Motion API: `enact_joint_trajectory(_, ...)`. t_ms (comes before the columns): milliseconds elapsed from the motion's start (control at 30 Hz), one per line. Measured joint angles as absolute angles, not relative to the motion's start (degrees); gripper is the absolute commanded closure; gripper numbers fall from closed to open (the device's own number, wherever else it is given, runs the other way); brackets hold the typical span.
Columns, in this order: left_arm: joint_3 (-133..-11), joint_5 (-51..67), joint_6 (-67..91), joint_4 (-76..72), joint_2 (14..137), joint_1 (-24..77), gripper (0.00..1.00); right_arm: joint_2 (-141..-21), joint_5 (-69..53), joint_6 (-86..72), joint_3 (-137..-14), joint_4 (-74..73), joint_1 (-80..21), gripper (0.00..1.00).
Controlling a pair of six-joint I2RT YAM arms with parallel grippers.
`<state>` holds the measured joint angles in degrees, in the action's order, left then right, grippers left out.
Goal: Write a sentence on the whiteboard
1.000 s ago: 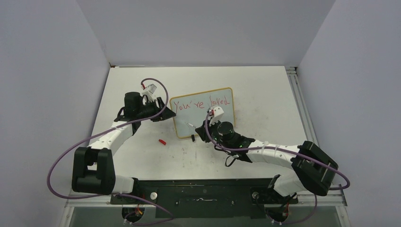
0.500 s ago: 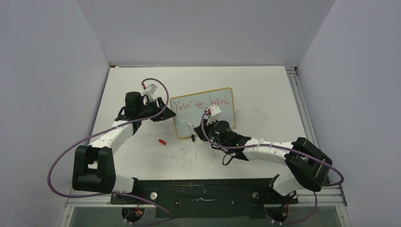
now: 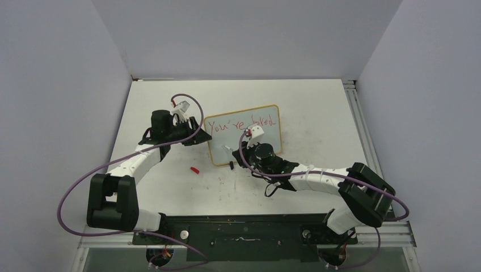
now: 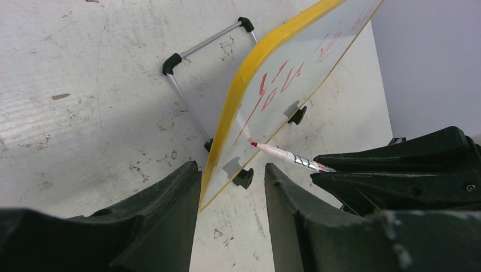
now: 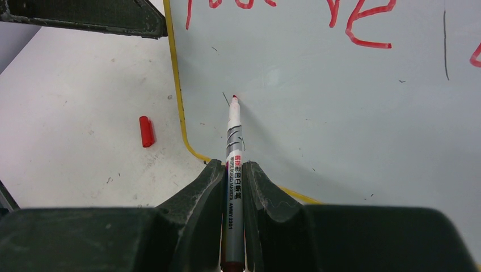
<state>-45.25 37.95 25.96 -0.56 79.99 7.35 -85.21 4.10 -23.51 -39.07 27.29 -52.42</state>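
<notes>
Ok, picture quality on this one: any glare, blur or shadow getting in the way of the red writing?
Top external: even light, no glare; the sentence on the whiteboard is small but legible. Left wrist: board nearly edge-on, writing foreshortened, the left hand dark and soft up close. Right wrist: crisp, label on the marker readable, only a faint shadow beside its tip.

You see a red handwritten sentence (image 3: 241, 123), "You're loved", on the whiteboard (image 3: 268, 136). The marker (image 5: 234, 170) barrel carries small black print; "WHITE BOARD MARKER" and "2301" are legible.
</notes>
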Motion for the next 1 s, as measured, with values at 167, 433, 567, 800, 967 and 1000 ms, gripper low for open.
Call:
enact_joint_trajectory(167, -45.39, 37.95, 25.98, -0.58, 79.99, 7.42, 0.57, -85.38, 4.21, -23.14, -39.44, 27.27, -52.42, 0.95)
enact_joint_trajectory(433, -45.41, 37.98, 26.35, -0.58, 80.07, 7.42, 0.58, -87.22, 4.05, -22.57, -41.10, 27.29, -52.42, 0.95)
enact_joint_trajectory(567, -45.41, 37.98, 26.37, -0.58, 80.07, 7.46, 0.58, -87.79, 3.73, -22.24, -41.36, 27.33, -52.51, 0.95)
enact_joint_trajectory(800, -45.80, 37.04, 26.30, 0.03, 80.07, 7.68, 0.58, -87.83, 3.66, -22.02, -41.36, 27.24, -52.71, 0.95)
enact_joint_trajectory(967, -45.80, 35.48, 26.35, 0.27, 80.05, 7.70, 0.52, -87.83, 3.66, -22.00, -41.36, 27.16, -52.71, 0.95)
enact_joint_trajectory(1000, -45.80, 35.40, 26.33, 0.27, 80.07, 7.68, 0.52, -87.83, 3.66, -22.00, -41.36, 27.16, -52.71, 0.95)
